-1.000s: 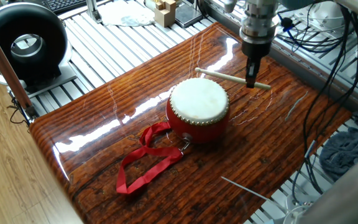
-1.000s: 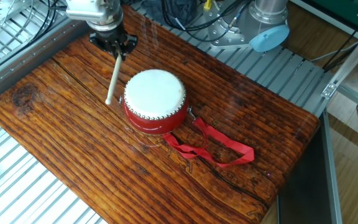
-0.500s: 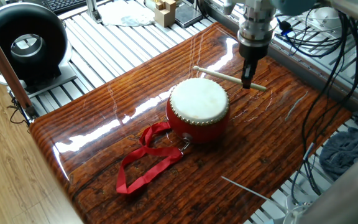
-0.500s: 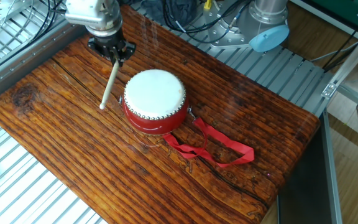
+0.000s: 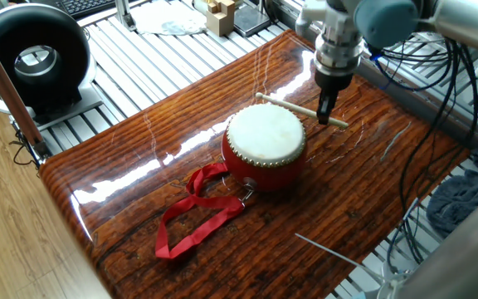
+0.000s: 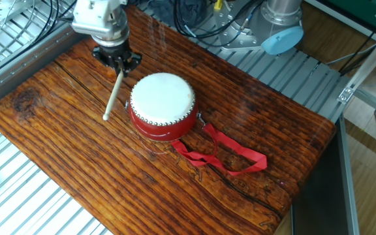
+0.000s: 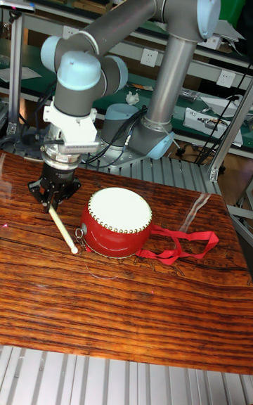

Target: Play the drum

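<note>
Drum (image 5: 265, 143): small, squat, round; red body, cream-white skin, studded rim, red ribbon strap (image 5: 191, 218) trailing loose. Upright near the middle of the wooden tabletop (image 5: 139, 216). Gripper (image 6: 117, 60): clamped on a pale wooden drumstick (image 6: 113, 95), just beside the drum.

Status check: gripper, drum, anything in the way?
Gripper shut on stick, beside the drum. Drum upright on table, skin not touched. Ribbon trails off the far side; nothing between stick and drum.
</note>
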Motion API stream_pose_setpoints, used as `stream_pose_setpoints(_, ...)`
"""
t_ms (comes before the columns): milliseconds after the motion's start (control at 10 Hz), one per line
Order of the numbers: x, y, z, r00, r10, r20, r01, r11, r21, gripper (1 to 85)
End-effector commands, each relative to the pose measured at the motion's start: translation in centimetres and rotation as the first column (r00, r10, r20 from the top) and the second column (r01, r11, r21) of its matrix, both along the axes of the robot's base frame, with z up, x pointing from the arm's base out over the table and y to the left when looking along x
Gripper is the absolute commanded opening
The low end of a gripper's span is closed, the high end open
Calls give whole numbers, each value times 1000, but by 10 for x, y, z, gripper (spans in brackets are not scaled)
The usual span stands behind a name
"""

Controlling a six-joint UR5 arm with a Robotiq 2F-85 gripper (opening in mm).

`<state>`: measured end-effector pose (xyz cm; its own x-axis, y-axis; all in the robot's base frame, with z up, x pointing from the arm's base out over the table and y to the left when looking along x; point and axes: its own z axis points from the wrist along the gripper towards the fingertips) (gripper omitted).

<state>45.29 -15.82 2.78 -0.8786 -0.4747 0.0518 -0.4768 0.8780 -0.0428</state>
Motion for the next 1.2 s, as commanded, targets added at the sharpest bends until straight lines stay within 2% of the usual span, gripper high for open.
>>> stream_pose_setpoints(0, 8, -2, -18, 999, 24, 47, -24, 1000, -1, 33)
stream_pose_setpoints(100, 10, -2, -19, 998, 38, 52, -38, 999, -3, 93)
stream_pose_setpoints(200, 12, -4, -19, 997, 57, 56, -57, 998, -11, 253)
stream_pose_setpoints(300, 14, -4, -18, 995, 76, 59, -75, 997, -12, 470)
stream_pose_setpoints(400, 15, -4, -17, 994, 88, 63, -88, 996, -9, 563)
stream_pose_setpoints(500, 16, -4, -16, 993, 97, 66, -97, 995, -5, 593)
stream_pose_setpoints(600, 16, -2, -10, 993, 105, 60, -106, 994, 16, 620)
stream_pose_setpoints(700, 15, 0, 1, 993, 106, 47, -108, 994, 27, 623)
stream_pose_setpoints(800, 15, 0, 16, 995, 97, 34, -98, 995, 18, 613)
stream_pose_setpoints(900, 16, -1, 33, 997, 78, 14, -78, 997, 0, 467)
stream_pose_setpoints(1000, 20, -7, 43, 997, 71, 7, -70, 997, -45, 250)
stream_pose_setpoints(1100, 24, -9, 48, 998, 67, 9, -66, 996, -65, 30)
